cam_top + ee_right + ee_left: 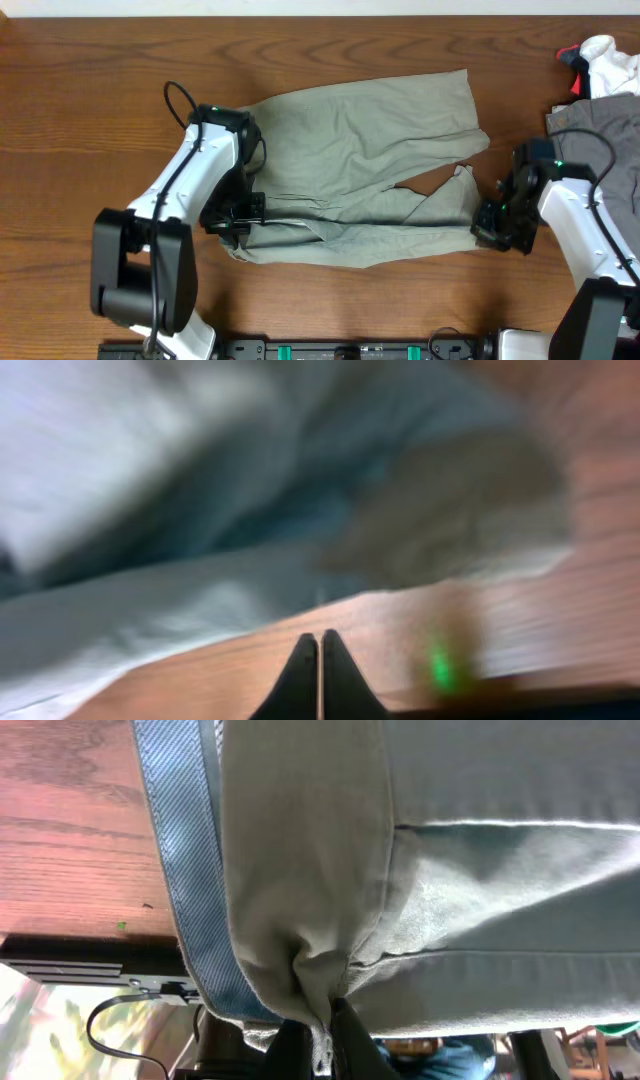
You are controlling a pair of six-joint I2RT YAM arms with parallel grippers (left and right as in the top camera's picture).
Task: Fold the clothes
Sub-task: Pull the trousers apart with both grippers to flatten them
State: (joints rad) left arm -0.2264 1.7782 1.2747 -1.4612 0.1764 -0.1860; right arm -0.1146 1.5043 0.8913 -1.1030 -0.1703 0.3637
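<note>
We're gripping for the fold: left jaws pinch the shorts (370,150) at the waist; right jaws (pressed together, empty) should spread and take their hem.

Bright, even light — heavy right-wrist blur

Pale khaki-green shorts (360,160), spread flat mid-table, legs rightward; waistband edge bunched, lifted
</note>
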